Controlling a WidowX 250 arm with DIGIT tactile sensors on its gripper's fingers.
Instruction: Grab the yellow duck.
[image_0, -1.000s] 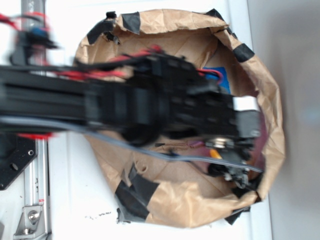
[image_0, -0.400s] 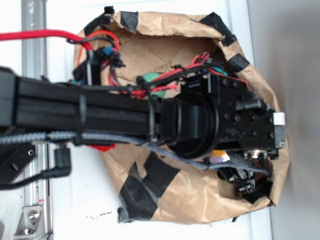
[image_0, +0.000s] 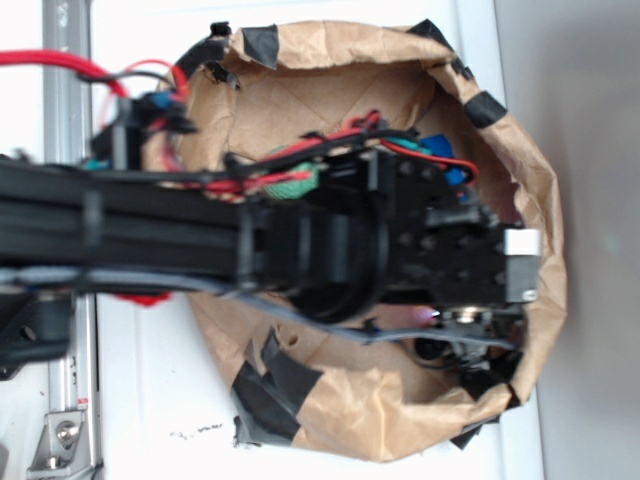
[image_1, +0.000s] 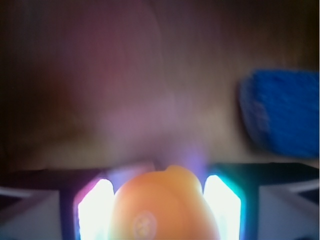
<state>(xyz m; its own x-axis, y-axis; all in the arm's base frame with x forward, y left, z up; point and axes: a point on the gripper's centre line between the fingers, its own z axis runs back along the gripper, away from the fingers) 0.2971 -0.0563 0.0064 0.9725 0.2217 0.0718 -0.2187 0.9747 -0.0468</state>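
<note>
Gripper (image_1: 162, 207) fingers (image_1: 95, 210) glow at the bottom of the wrist view, pressed against both sides of the yellow duck (image_1: 162, 205), clamping it. Behind them, in size order: the black arm (image_0: 150, 230) crossing the exterior view from the left, the brown paper bowl (image_0: 390, 420) with black tape (image_0: 270, 385), then the blue sponge (image_1: 282, 112) at right in the wrist view, well apart from the duck.

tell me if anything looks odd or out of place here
Nothing looks spilled or damaged. The yellow duck sits between the claw's lit fingers, the blue sponge lies apart, and the taped paper bin is merely crumpled.
</note>
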